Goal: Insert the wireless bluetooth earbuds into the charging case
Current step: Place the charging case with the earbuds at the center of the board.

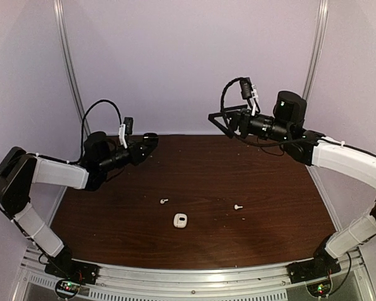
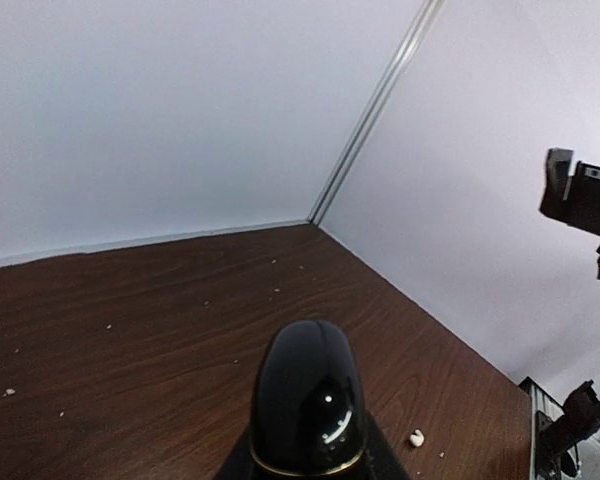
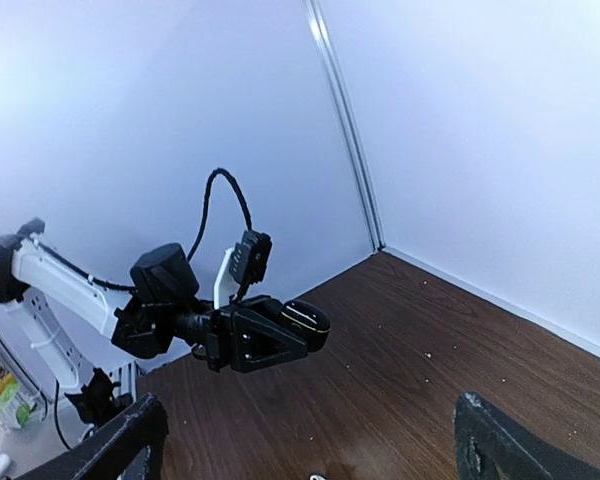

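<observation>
Two white earbuds lie apart on the brown table, one (image 1: 164, 201) left of centre and one (image 1: 238, 206) to the right. A small white charging case (image 1: 180, 220) sits between them, nearer the front. My left gripper (image 1: 149, 139) is raised at the back left, shut on a glossy black charging case (image 2: 305, 395) with a gold rim, closed. My right gripper (image 1: 218, 119) is high at the back right, open and empty, its fingers (image 3: 130, 440) spread wide. One white earbud (image 2: 417, 437) shows in the left wrist view. No black earbuds are in view.
White walls enclose the table (image 1: 250, 169) at the back and sides, with metal rails in the corners. Small light crumbs dot the wood. The arm bases stand on a metal rail (image 1: 194, 276) along the front edge.
</observation>
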Controlling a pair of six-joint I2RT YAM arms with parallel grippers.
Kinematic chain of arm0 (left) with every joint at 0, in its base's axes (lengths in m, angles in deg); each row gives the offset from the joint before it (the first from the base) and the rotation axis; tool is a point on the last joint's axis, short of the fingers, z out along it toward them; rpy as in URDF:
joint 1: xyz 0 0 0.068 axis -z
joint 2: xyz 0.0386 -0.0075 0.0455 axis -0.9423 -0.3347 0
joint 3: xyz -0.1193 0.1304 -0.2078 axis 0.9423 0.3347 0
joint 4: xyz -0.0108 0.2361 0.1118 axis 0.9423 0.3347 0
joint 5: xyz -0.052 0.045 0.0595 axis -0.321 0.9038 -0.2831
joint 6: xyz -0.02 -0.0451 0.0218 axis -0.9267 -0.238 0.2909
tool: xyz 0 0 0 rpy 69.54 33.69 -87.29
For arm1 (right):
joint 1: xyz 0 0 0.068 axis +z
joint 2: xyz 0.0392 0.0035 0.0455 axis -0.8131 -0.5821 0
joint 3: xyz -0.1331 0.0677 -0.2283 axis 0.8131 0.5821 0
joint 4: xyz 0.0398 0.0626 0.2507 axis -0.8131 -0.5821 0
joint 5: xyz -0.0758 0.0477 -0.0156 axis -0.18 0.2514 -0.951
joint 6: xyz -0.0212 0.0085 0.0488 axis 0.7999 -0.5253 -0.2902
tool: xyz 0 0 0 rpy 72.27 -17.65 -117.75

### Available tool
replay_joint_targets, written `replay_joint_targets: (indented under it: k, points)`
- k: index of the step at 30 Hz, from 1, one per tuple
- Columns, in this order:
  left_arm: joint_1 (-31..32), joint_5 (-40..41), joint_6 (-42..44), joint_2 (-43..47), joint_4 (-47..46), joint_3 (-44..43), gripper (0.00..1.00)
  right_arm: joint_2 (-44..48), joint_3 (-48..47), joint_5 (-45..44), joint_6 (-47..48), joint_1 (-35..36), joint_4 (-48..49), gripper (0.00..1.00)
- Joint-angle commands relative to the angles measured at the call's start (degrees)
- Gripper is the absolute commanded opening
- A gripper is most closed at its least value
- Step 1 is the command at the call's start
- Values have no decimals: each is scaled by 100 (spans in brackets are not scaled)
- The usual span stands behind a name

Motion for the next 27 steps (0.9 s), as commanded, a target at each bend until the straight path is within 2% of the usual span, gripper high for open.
replay_joint_targets:
  k: [1, 5, 8, 13, 17, 27]
  points:
    - [-356, 111, -228, -581, 1216, -622, 0, -267, -436, -273, -1583, -422, 839, 100]
    - [-491, 387, 56, -1362, 2439, -1541, 0, -673, -865, -38, -3023, -803, 1347, 100]
    - [-578, 297, 150, -1961, 3150, -2108, 0, -897, -1203, 84, -3666, -906, 1542, 100]
    - [-654, 216, 132, -2627, 3488, -2576, 2, -1021, -1611, -32, -4117, -927, 1405, 100]
    - [-666, 323, 292, -3051, 3974, -3072, 15, -975, -1630, -52, -4363, -955, 1522, 100]
    - [-683, 426, 270, -3695, 4356, -3786, 17, -947, -1318, 183, -4895, -1224, 2314, 100]
